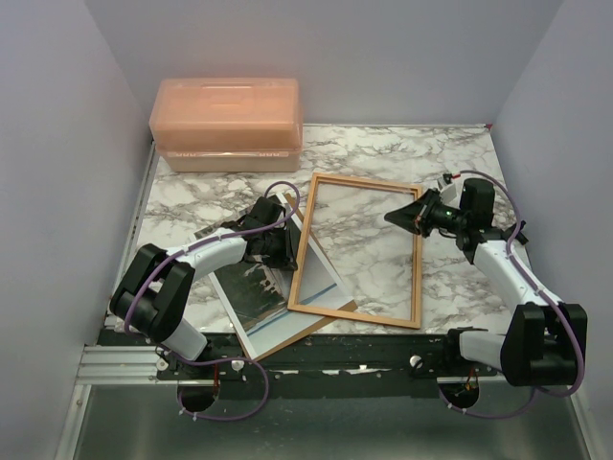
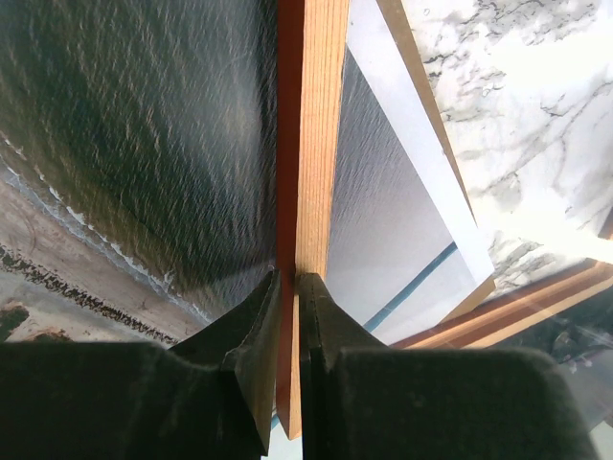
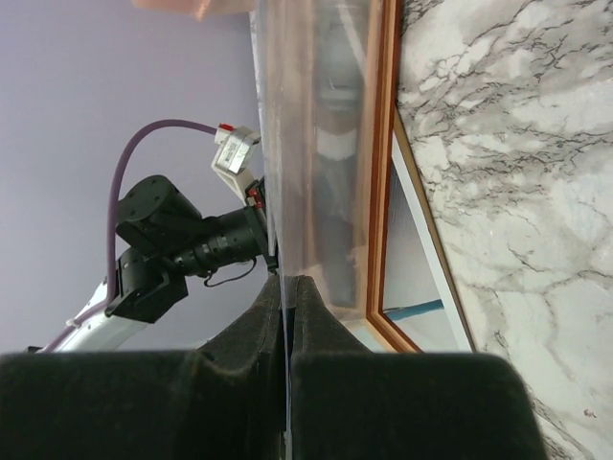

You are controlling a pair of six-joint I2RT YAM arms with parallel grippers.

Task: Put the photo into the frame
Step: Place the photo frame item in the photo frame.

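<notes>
Frame [image 1: 354,317] long axis near-far; left jaws clamp it, right jaws pinch seemingly clear sheet [image 3: 316,115].

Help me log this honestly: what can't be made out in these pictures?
Top view: the left gripper covers its own fingertips, so its hold on the thin red-orange wooden frame is unseen.
Top view: the shiny clear sheet in the right gripper is see-through; its outline is lost.
Top view: the dark grey-and-white photo print lies partly under the left arm and frame.
</notes>
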